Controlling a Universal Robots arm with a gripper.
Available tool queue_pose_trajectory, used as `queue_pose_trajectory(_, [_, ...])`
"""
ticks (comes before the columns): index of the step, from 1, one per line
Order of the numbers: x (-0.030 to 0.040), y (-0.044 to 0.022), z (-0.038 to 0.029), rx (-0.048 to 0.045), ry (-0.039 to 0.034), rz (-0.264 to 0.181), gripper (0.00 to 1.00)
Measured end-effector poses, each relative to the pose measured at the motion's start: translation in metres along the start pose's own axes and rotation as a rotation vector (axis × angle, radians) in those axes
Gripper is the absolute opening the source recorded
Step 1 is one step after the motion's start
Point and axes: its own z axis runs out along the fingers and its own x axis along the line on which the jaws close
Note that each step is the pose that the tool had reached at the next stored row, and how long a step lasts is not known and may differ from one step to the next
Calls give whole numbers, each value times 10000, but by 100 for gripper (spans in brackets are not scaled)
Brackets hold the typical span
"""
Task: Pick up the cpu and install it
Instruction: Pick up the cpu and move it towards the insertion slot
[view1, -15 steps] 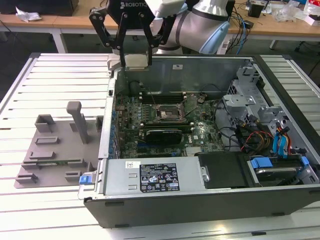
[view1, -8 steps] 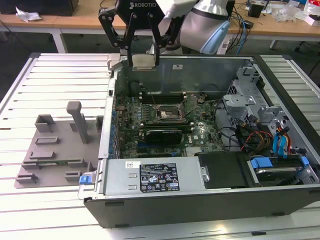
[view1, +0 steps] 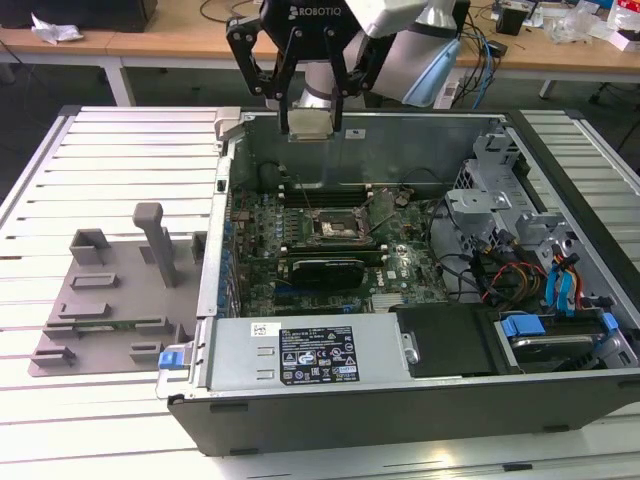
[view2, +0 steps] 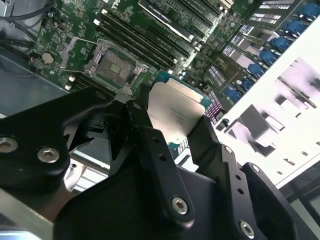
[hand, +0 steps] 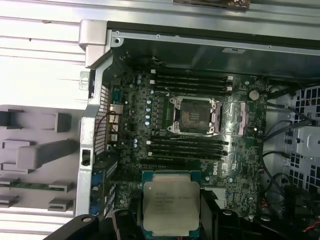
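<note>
Cpu (hand: 171, 206): up in the air, pale metal top showing in both wrist views, nothing under it but the open computer case (view1: 400, 425).
Pincer (view1: 309, 118): clamped on the cpu, a black finger on each of two opposite edges; in the exterior view it hung over the case's far wall.
Socket (hand: 194, 116): down on the green motherboard (hand: 240, 165), well apart from the chip, between two banks of memory sticks (hand: 190, 145); it looked unfilled.
Slip risk: only thin edges were gripped, so a jolt could have let the chip twist or drop onto the board.
Alignment risk: a small skew or a wrong corner over the socket would, I'd judge, have meant bent contacts or a chip sitting proud.
Collision risk: the fingers were wide beside the socket's metal frame; a low approach could have clipped the frame or the memory sticks.
Fixture plate (view1: 100, 300): on the desk (view1: 100, 150), at the exterior view's left of the case, out of the way.
</note>
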Motion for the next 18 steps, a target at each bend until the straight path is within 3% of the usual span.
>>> queue_pose_trajectory(4, [-106, 12, 108, -3, 41, -1, 55])
queue_pose_trajectory(6, [-196, 48, 155, -1, 56, 1, 55])
queue_pose_trajectory(7, [-243, 63, 167, 1, 60, 1, 55])
queue_pose_trajectory(18, [-474, 85, 244, 2, 90, 0, 55])
